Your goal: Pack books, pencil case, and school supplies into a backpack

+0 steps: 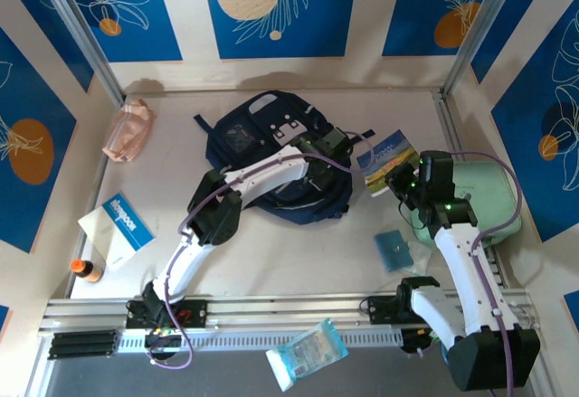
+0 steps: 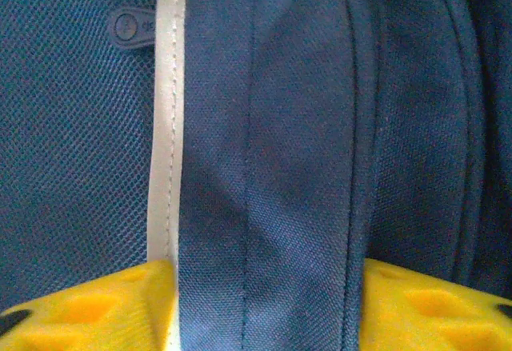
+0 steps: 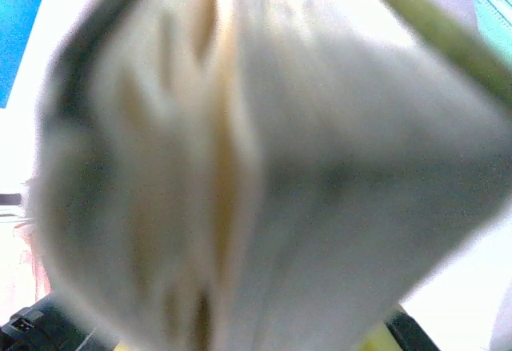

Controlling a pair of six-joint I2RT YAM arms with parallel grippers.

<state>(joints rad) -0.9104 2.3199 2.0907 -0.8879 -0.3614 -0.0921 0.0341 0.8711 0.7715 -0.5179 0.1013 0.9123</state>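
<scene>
The dark navy backpack [image 1: 258, 139] lies flat at the middle back of the table. My left gripper [image 1: 328, 148] is at its right edge. In the left wrist view its yellow fingers [image 2: 88, 311] press on either side of a fold of navy fabric [image 2: 264, 207] beside a pale stripe [image 2: 166, 127]. My right gripper [image 1: 404, 180] is shut on a book with a landscape cover [image 1: 387, 157] and holds it just right of the backpack. Its blurred page edges [image 3: 240, 175] show in the right wrist view. The pink pencil case [image 1: 128, 130] lies at the back left.
A white book with a blue label [image 1: 118, 225] and an orange-capped tube [image 1: 86, 270] lie at the front left. A teal square pad [image 1: 393, 250] sits near the right arm's base. The mint-green case [image 1: 484, 198] stands at the right. A plastic-wrapped packet [image 1: 308, 354] hangs over the front rail.
</scene>
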